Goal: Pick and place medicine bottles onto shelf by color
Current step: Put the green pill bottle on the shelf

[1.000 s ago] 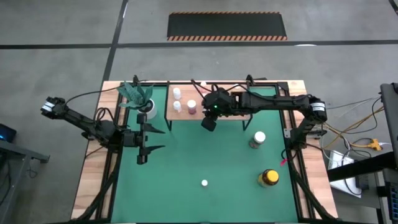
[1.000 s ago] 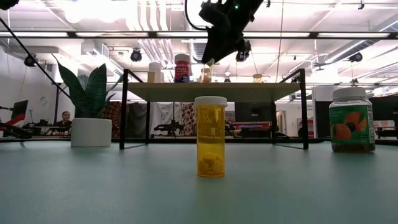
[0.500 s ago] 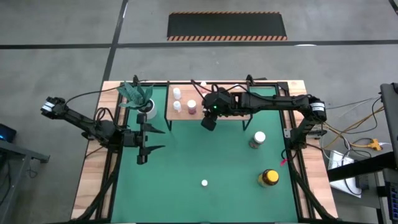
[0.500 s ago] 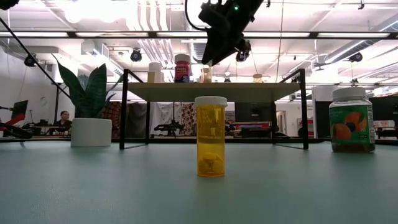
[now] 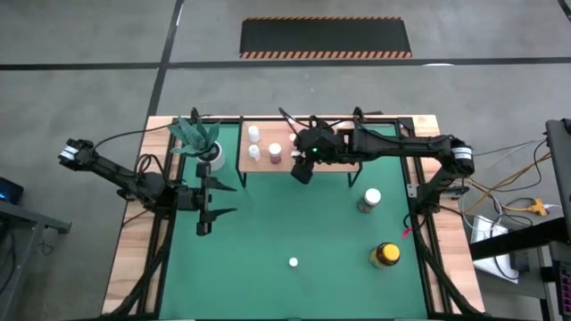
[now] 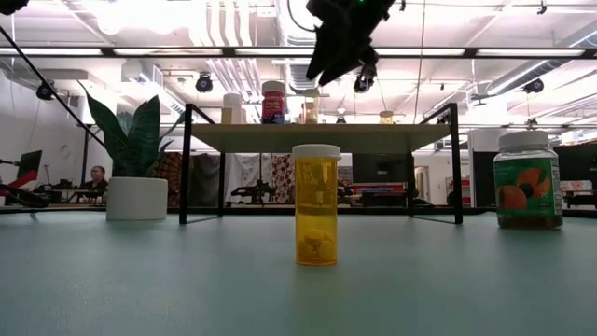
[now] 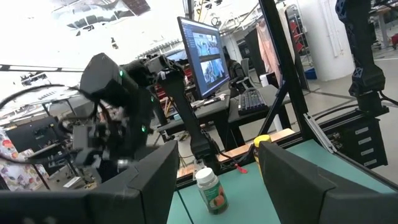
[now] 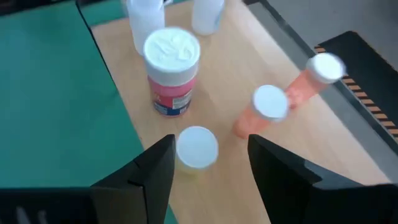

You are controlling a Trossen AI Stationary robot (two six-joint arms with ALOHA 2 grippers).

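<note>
My right gripper (image 8: 208, 177) is open above the near edge of the shelf (image 5: 259, 163). Its fingers stand on either side of, and above, a pale yellow white-capped bottle (image 8: 197, 148) that stands upright on the board. Beside that bottle on the shelf stand a pink bottle (image 8: 171, 68), two orange bottles (image 8: 269, 106) and two white ones (image 8: 144, 15). In the low view the right gripper (image 6: 317, 79) hangs over the shelf (image 6: 322, 137). A yellow-orange bottle (image 5: 293, 262), a greenish jar (image 5: 370, 198) and a dark brown yellow-lidded jar (image 5: 385, 255) stand on the mat. My left gripper (image 5: 207, 203) waits open over the mat's left side.
A white pot with a green plant (image 5: 207, 153) stands left of the shelf. The green mat (image 5: 268, 232) is bare between the shelf and the yellow-orange bottle (image 6: 316, 205). The greenish jar (image 6: 528, 179) stands to the right. Black frame rails run along the table's edges.
My right gripper has risen a little above the shelf and drifted slightly toward the table's far right. The bottles on the shelf have stayed where they were.
</note>
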